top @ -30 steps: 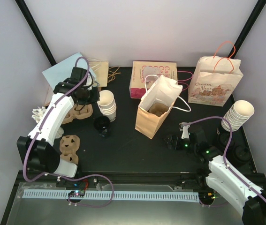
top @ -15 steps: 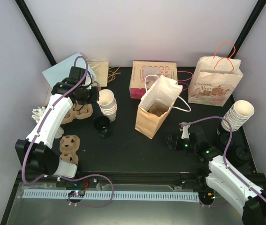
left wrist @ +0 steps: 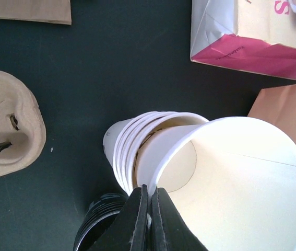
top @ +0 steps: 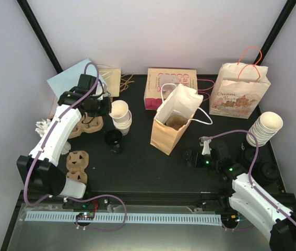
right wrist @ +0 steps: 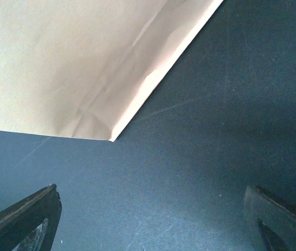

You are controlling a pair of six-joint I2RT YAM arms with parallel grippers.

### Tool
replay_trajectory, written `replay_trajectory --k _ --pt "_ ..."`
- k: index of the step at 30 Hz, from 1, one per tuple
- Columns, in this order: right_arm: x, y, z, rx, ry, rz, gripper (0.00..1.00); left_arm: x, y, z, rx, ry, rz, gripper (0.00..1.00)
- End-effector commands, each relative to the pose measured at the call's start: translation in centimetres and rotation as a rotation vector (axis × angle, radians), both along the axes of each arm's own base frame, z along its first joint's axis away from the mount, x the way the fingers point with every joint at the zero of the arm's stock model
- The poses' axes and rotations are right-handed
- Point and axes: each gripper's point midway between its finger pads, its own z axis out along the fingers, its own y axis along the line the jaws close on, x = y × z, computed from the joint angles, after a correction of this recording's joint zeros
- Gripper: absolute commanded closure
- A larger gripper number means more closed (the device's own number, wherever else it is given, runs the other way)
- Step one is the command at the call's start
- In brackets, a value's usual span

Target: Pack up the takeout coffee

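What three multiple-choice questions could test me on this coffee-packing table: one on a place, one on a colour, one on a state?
1. Where does the open brown bag stand?
A. On the left arm
B. Inside a box
C. Near the middle of the black table

2. The box behind that bag is white and what other colour?
A. Pink
B. Green
C. Blue

3. What is the left end effector doing?
A. Standing wide open
B. Pinching the rim of a white cup
C. Holding a lid

Answers:
1 C: the top view shows it standing mid-table.
2 A: pink lettering and a pink edge show on it.
3 B: the left wrist view shows it closed on the rim, with the cup at the top of a stack.
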Motion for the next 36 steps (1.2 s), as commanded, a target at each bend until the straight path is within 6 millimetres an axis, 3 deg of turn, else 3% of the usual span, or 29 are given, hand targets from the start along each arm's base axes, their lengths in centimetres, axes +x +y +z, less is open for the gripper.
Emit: replay_trajectory --k 1,9,11,14,26,31,36 --pt "0.2 0.0 0.2 0.004 -0.022 -0.009 0.03 0.2 -0.1 3.9 -0.021 -0.094 0.003 0.99" --pt "0.3 0.1 0.2 0.0 -0.022 -0.004 0.03 -1.3 0.6 8.8 -0.021 -0.232 0.005 0.98" --pt "0.3 0.1 0.2 0.001 -0.02 -0.007 0.03 -2.4 0.2 10.2 -0.054 -0.257 -0.021 0.99" --pt "0.3 0.1 0.3 0.003 -0.023 -0.008 0.03 -4.4 -0.5 10.6 -0.097 -0.243 -0.069 0.98" --pt "0.4 0.1 0.2 0.001 -0.023 -0.008 0.03 -15.9 -2.4 6.7 -0.211 -0.145 -0.228 0.98" --pt "0.4 0.1 0.3 0.0 -0.025 -0.01 0.03 -18.5 -3.8 5.4 -0.281 -0.107 -0.271 0.98" --pt "0.4 -0.1 0.2 -0.003 -0.02 -0.019 0.03 -19.8 -6.3 2.8 -0.341 -0.07 -0.334 0.98"
